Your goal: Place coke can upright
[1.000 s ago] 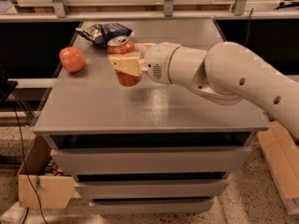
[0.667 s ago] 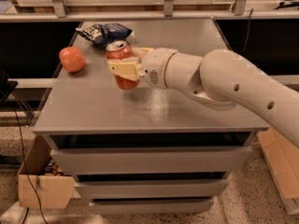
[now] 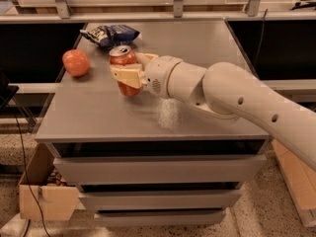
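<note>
Shifted a little left and down: gripper point(image 3: 132, 69) over far-left part of surface point(image 3: 98, 117), jaws loosening round coke can point(image 3: 122, 58), roughly upright, silver top showing. Base contact unclear. Probably placing step; next calls for finishing the release.

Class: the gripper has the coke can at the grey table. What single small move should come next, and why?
Probably keep opening the jaws until the coke can is free. The gripper is opening around the can, which is roughly upright, silver top up, leaning slightly; whether its base touches the surface cannot be told.
</note>
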`<state>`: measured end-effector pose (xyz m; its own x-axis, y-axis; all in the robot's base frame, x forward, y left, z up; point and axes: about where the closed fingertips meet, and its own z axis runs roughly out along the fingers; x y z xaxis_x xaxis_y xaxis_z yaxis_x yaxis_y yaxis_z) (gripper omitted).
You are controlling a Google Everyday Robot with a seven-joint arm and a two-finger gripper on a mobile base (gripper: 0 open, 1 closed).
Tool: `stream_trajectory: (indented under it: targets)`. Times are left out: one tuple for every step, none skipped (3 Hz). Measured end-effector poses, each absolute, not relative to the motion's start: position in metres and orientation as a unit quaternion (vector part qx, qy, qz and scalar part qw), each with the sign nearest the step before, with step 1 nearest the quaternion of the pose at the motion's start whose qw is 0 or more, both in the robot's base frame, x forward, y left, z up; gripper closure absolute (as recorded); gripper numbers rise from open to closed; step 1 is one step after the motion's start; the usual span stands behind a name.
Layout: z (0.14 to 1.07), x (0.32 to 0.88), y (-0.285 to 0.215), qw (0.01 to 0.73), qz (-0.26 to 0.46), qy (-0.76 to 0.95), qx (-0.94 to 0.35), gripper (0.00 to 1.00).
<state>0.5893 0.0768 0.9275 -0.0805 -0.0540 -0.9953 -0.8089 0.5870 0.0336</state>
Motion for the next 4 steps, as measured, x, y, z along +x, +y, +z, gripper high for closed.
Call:
stream_trajectory:
  targets:
    - [0.9242,0.5936,0.0797,0.598,0.321,0.662,-0.318,0.59]
    - [0.9210,0.5953,0.0816,0.598,0.324,0.662,-0.314,0.36]
    - [0.9186,0.5956,0.0829,0.597,0.325,0.663,-0.313,0.13]
    - [0.9168,0.5956,0.0843,0.596,0.327,0.664,-0.313,0.00]
